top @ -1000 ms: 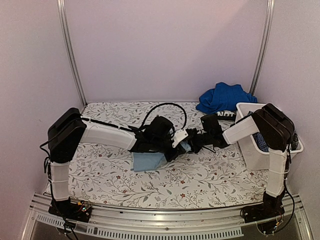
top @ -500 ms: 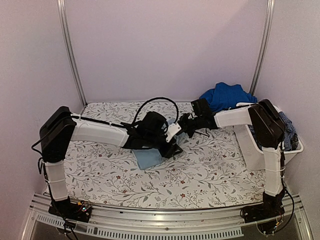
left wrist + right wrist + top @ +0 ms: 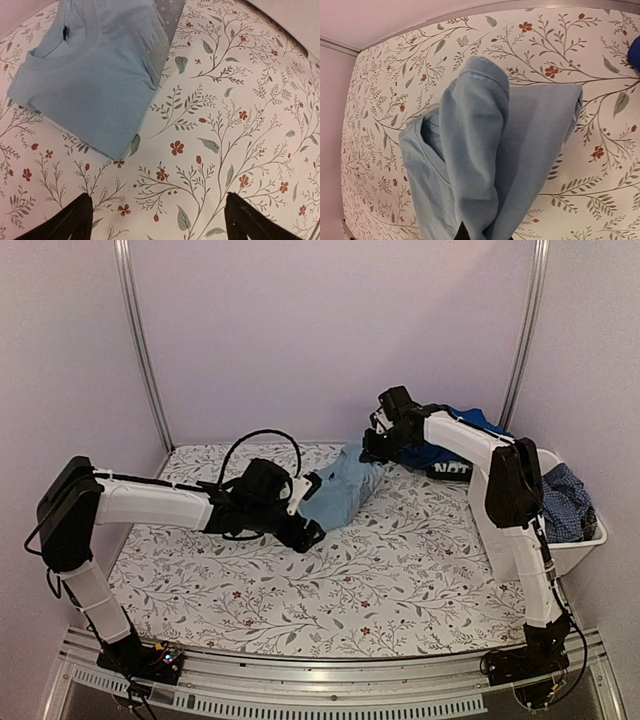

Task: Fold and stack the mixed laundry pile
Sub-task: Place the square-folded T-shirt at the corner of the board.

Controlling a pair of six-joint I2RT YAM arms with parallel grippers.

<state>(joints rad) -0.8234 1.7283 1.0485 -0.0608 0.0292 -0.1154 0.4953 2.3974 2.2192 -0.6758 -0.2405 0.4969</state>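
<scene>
The pale blue garment [image 3: 340, 495], folded, is raised at its far end, and the rest slopes down to the table cover. My right gripper [image 3: 373, 446] is shut on that far end; in the right wrist view the cloth [image 3: 485, 145] hangs bunched from the jaws, which it almost hides. My left gripper [image 3: 308, 532] is open just in front of the garment's near edge. Its dark fingertips [image 3: 75, 220] stand wide apart over the bare cover, and the folded shirt [image 3: 85, 80] lies beyond them. A royal blue garment [image 3: 455, 435] is heaped at the back right. A dark blue check garment [image 3: 565, 508] lies in the tub.
A white plastic tub [image 3: 520, 545] stands at the right edge, beside the right arm. A dark cloth with white marks [image 3: 452, 470] lies between the tub and the royal blue heap. The flower-patterned table cover [image 3: 380, 580] spreads over the whole table. Metal posts rise at both back corners.
My left gripper opened, let go of the pale blue garment and drew back to the left. My right gripper shut on the garment and carried its end up and toward the back right.
</scene>
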